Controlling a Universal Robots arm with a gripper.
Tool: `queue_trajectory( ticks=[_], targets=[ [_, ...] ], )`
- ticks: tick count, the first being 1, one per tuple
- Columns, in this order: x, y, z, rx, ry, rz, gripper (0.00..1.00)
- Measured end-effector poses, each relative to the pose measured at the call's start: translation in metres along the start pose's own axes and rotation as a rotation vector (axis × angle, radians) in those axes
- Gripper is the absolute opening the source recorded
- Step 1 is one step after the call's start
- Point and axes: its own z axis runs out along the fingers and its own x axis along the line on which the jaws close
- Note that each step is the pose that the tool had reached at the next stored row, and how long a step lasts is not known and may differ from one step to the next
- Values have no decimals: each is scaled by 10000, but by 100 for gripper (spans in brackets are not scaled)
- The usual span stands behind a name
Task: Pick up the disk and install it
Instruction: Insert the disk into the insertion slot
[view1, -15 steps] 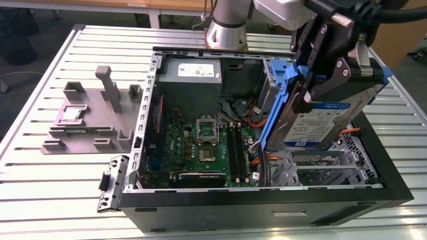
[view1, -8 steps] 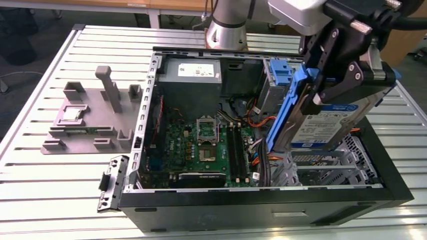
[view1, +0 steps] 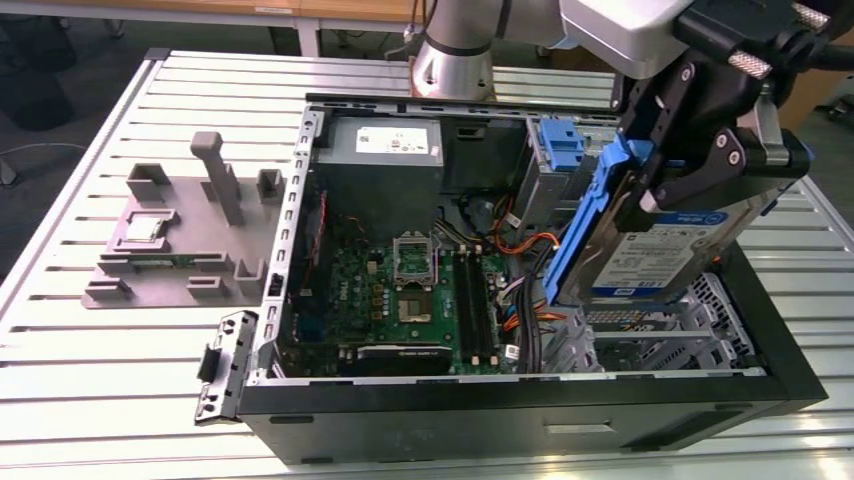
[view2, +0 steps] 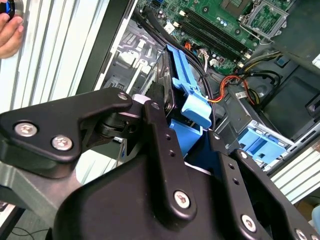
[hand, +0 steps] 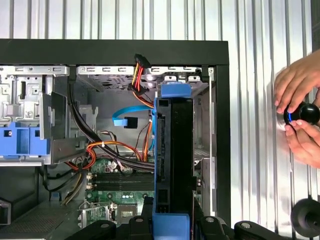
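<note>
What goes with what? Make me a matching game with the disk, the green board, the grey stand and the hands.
1 disk
2 green board
3 grey stand
4 hands

A on the table beside the case
B holding a black knob
C lying inside the case
D clamped in the gripper

Pairs: 1-D, 2-C, 3-A, 4-B

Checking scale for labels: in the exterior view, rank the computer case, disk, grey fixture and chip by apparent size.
1. computer case
2. disk and grey fixture: alike, not ranked
3. chip
</note>
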Motion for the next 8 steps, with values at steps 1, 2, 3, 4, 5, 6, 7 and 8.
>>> queue_trajectory(
  ticks=[1, 2, 3, 4, 5, 6, 7, 8],
  targets=[
    [0, 0, 0, 0, 0, 1, 37],
    [0, 0, 0, 0, -1, 1, 37],
    [0, 0, 0, 0, 0, 0, 37],
    [0, 1, 2, 0, 1, 0, 37],
    [0, 1, 3, 0, 0, 0, 37],
    [0, 0, 3, 0, 1, 0, 37],
    [0, 0, 3, 0, 0, 0, 37],
    [0, 0, 3, 0, 1, 0, 37]
  ],
)
